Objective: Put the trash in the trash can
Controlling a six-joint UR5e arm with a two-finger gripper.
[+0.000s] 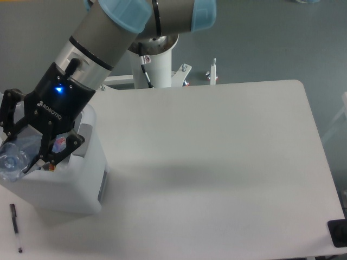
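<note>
gripper [19, 154] clasping clear bottle [13, 158]; over white bin [70, 189]

- The water bottle [13, 158] is clear, ribbed plastic, and it looks pale blue-white against the bin. It lies tilted, one end toward the lower left, held between the black jaws over the open top of the trash can, at its left edge. Its cap and label cannot be made out.
- The trash can [70, 187] is a large boxy white plastic bin with rounded corners. It stands upright at the left edge of the worktop, with a grey panel on its right-hand side wall. Its opening is mostly hidden.
- A small red-and-white scrap [58, 143] shows inside the can's opening; whether it is the wrapper cannot be told.
</note>
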